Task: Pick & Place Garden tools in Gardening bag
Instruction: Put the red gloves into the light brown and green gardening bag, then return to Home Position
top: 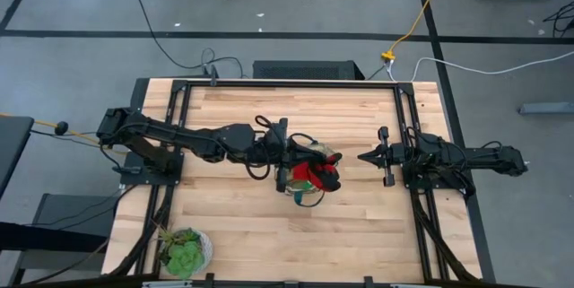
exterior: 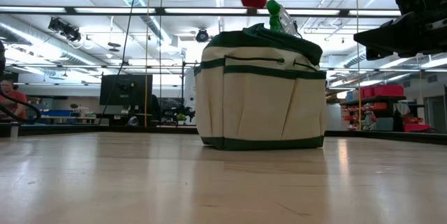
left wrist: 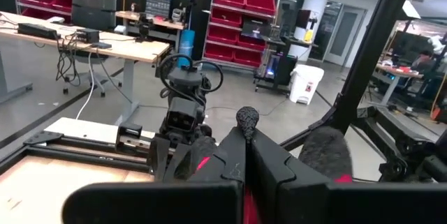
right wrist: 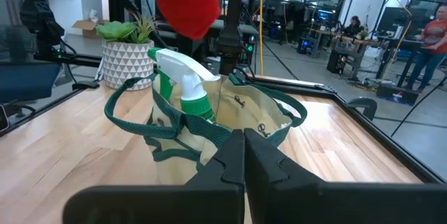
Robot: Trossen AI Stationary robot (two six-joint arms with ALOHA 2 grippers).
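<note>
the left arm stretches out across the middle of the table (top: 233,225), its left gripper (top: 300,167) hanging above the bag (exterior: 262,95) and clamped on the red and black gloves (top: 316,176), which dangle over the bag's open mouth without touching it. in the low view the gloves show as a red lump just above the green rim. the bag stands upright near the table's centre, beige cloth with dark green trim and looped handles, and a green spray bottle (right wrist: 183,88) with a white nozzle stands inside it, its head poking above the rim. the right arm waits at the right edge, its right gripper (top: 369,156) pointing at the bag with fingers pressed together on nothing. a potted plant (top: 184,250) sits at the table's near left corner.
</note>
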